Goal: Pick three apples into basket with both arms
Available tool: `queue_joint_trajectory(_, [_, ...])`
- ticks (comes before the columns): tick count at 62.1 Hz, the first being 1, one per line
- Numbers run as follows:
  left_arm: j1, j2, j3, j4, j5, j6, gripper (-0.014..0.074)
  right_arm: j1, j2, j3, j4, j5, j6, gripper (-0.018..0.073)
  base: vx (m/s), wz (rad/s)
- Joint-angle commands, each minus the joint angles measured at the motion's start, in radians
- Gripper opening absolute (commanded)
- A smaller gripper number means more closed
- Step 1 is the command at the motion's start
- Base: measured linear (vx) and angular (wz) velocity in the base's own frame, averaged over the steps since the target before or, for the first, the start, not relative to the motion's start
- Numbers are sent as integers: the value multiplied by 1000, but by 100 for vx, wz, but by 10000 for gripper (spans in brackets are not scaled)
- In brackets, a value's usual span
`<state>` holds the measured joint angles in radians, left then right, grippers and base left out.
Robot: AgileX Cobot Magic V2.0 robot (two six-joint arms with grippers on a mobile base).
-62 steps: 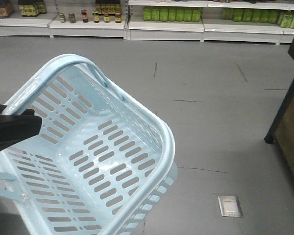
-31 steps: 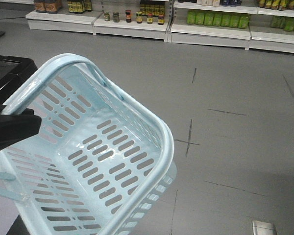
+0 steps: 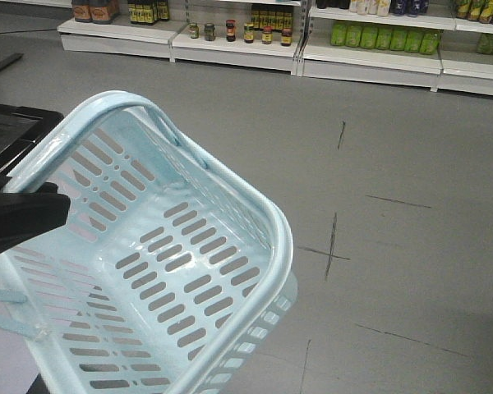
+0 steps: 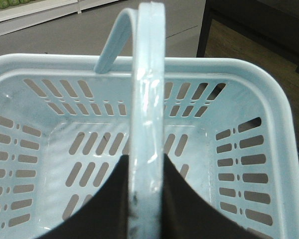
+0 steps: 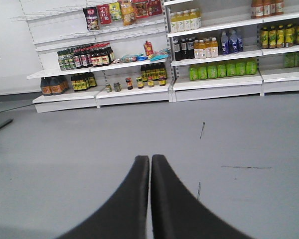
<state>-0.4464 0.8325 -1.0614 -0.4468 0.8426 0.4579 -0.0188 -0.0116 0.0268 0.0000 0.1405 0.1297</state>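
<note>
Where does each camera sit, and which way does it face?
Front: on the body, facing forward and down over the basket to the shelves; left gripper at left.
Left wrist: on the left arm, looking down into the basket; fingers clamp its handle.
Right wrist: on the right arm, facing the shelves; right gripper shut.
Front and right wrist share the shelves.

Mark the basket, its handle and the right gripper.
basket (image 3: 284,246): front-facing view, on the rim at its right corner.
handle (image 4: 149,74): left wrist view, on the upper stretch of the loop.
right gripper (image 5: 150,159): right wrist view, between the two closed fingertips.
</note>
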Motion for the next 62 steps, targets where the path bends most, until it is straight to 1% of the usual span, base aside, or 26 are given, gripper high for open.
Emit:
queue_joint_trajectory(1, [-4, -11, -28, -36, -97, -4, -6, -4, -11, 13, -7, -76, -8, -5, 18, -1])
queue_joint_trajectory(20, [-4, -11, -28, -36, -97, -4, -6, -4, -11, 13, -7, -76, -8, -5, 20, -4])
queue_joint_trajectory(62, [-4, -11, -28, -36, -97, -4, -6, -4, -11, 13, -7, -76, -8, -5, 24, -15])
